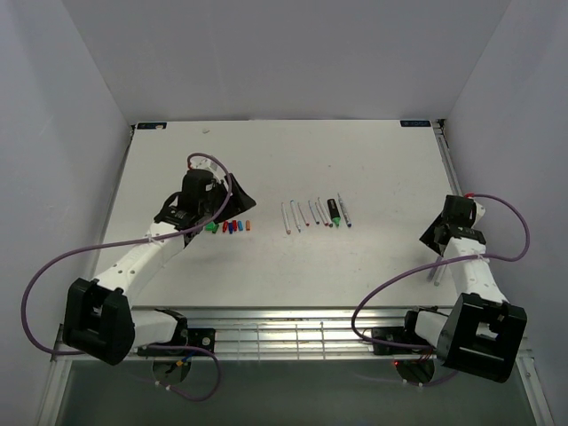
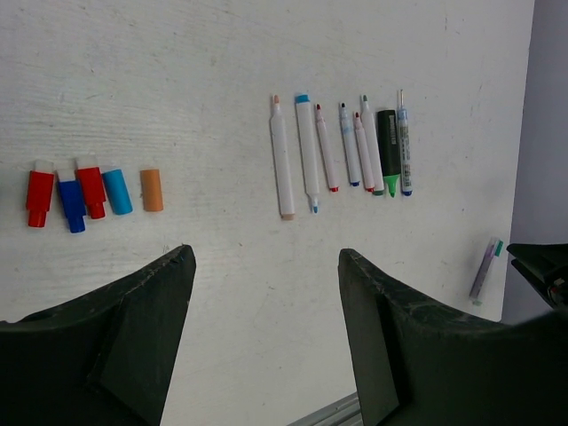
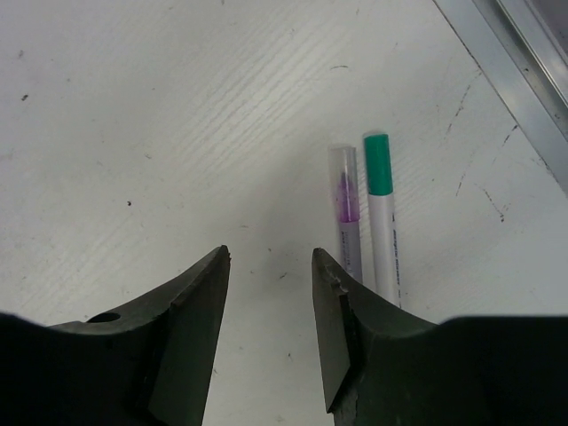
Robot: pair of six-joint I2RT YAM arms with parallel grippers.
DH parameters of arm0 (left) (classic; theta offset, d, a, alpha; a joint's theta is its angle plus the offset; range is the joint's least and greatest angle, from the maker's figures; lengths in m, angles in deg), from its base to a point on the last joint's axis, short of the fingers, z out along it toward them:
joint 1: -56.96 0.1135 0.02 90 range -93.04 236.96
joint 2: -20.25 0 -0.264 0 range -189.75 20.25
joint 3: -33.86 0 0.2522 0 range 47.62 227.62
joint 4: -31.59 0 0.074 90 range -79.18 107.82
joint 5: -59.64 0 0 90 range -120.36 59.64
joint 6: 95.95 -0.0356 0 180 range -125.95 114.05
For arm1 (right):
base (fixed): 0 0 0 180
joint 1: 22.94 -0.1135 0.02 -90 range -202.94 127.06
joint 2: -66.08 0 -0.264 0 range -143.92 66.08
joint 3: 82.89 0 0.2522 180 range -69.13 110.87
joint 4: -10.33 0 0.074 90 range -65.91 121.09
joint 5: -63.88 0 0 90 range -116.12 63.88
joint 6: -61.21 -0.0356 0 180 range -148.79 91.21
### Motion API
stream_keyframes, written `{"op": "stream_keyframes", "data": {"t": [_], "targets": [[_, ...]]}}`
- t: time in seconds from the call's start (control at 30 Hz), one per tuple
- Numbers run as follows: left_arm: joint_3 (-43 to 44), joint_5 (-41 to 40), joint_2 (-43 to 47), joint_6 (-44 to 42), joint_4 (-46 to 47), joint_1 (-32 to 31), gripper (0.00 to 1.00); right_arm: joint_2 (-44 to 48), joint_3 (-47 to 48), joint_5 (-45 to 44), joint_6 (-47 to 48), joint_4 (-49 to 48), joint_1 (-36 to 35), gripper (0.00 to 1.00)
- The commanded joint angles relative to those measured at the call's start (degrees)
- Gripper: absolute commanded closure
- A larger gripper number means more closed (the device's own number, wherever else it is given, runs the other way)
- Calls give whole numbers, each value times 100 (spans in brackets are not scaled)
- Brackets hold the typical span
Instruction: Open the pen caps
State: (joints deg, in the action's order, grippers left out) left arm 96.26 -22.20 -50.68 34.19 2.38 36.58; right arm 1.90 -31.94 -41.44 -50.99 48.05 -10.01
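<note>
A row of loose pen caps lies at the left of the left wrist view: red (image 2: 38,197), blue (image 2: 71,202), red (image 2: 91,188), light blue (image 2: 116,191) and orange (image 2: 152,190). Several uncapped white pens (image 2: 282,160) and a black marker (image 2: 388,146) lie side by side at mid-table. My left gripper (image 2: 265,256) hovers open over bare table between caps and pens, holding nothing. My right gripper (image 3: 271,255) is open and empty. Close to it lie a pen with a clear purple cap (image 3: 345,209) and one with a green cap (image 3: 382,213).
A metal rail (image 3: 515,53) runs along the table's right edge close to the two capped pens. Another rail (image 1: 293,324) borders the front edge by the arm bases. Purple cables (image 1: 35,284) loop off both arms. White walls enclose three sides.
</note>
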Motion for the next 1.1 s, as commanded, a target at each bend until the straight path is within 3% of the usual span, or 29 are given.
{"op": "stream_keyframes", "data": {"t": [0.0,1.07], "targets": [[286,-34,-52,46,24,-132,24,64,-124,-148,128,-23,245,52],[198,-96,-78,-24,94,-282,24,-165,-458,-490,-523,91,465,52]]}}
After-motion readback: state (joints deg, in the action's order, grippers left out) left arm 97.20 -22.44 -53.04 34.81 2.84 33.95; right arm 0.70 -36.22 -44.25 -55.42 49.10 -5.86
